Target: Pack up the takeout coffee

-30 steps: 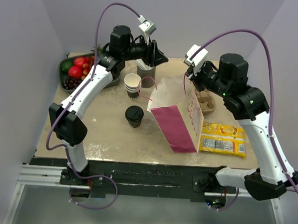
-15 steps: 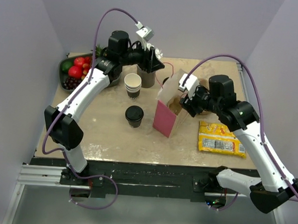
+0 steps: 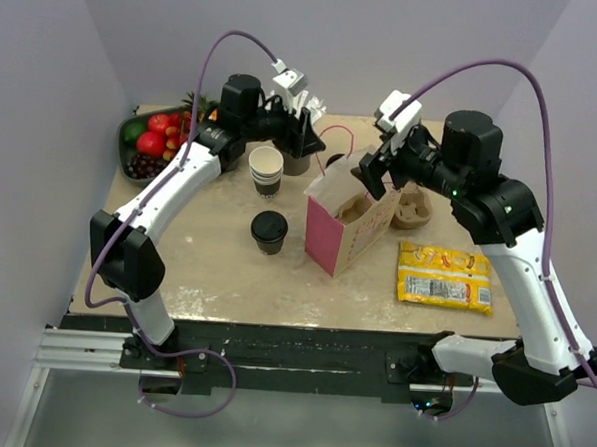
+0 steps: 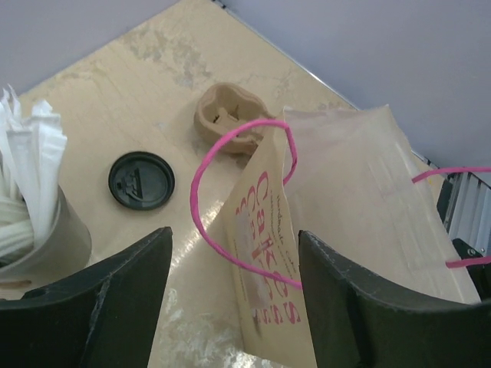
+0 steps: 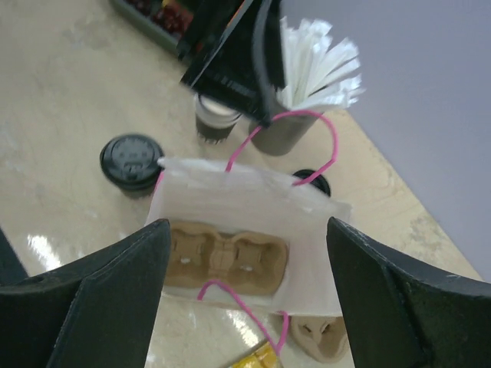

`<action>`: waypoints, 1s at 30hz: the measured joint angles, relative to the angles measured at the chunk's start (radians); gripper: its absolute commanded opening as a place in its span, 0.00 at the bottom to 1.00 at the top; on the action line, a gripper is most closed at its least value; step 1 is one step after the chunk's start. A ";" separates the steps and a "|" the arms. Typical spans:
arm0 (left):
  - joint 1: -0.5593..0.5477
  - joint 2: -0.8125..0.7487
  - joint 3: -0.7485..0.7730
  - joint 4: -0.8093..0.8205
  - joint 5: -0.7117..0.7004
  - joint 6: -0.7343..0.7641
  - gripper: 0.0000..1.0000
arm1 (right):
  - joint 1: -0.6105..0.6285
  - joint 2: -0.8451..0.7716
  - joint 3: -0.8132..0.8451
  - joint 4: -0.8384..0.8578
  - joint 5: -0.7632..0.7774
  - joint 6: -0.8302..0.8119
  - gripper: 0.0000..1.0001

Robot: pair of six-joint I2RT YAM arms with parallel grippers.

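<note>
The takeout coffee (image 3: 269, 229), dark cup under a black lid, stands upright on the counter (image 3: 216, 274), just left of the pink-and-white paper bag (image 3: 344, 221) and in front of the stack of lidless cups (image 3: 266, 170); neither hand touches it. The bag stands open with a pulp cup carrier (image 5: 226, 263) lying at its bottom. The right hand (image 3: 373, 172) hovers over the bag's mouth, fingers spread wide and holding nothing. The left hand (image 3: 305, 132) hangs at the back by the holder of straws (image 5: 288, 130), likewise released, with the bag's pink handle (image 4: 230, 192) below it. A loose black lid (image 4: 141, 180) lies behind the bag, and a yellow snack packet (image 3: 446, 276) lies to its right
</note>
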 measured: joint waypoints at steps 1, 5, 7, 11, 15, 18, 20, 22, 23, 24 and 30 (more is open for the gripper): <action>0.000 -0.003 -0.022 -0.002 -0.001 -0.004 0.72 | 0.000 0.002 0.014 0.019 0.013 0.015 0.87; 0.000 -0.007 -0.109 -0.006 0.014 -0.051 0.74 | -0.005 0.021 0.015 0.121 0.159 0.035 0.88; -0.003 -0.007 -0.139 -0.011 0.022 -0.071 0.74 | -0.023 0.042 -0.008 0.167 0.216 0.034 0.88; -0.014 -0.007 -0.157 -0.013 0.026 -0.104 0.69 | -0.090 0.134 -0.045 0.203 0.291 0.035 0.89; -0.040 -0.005 -0.157 -0.007 0.032 -0.110 0.66 | -0.145 0.255 -0.048 0.182 0.326 0.036 0.89; -0.056 -0.002 -0.156 -0.006 0.043 -0.116 0.68 | -0.163 0.312 -0.058 0.154 0.336 0.034 0.89; -0.060 -0.002 -0.156 -0.005 0.059 -0.122 0.70 | -0.166 0.316 -0.087 0.141 0.341 0.030 0.88; -0.058 -0.002 -0.156 0.002 0.082 -0.130 0.72 | -0.165 0.311 -0.111 0.129 0.348 0.018 0.85; -0.056 -0.002 -0.156 0.006 0.092 -0.132 0.72 | -0.164 0.310 -0.117 0.125 0.353 0.013 0.82; -0.054 -0.002 -0.156 0.012 0.108 -0.134 0.73 | -0.164 0.309 -0.123 0.124 0.359 0.010 0.79; -0.050 -0.003 -0.156 0.024 0.161 -0.141 0.74 | -0.165 0.309 -0.158 0.118 0.359 -0.014 0.32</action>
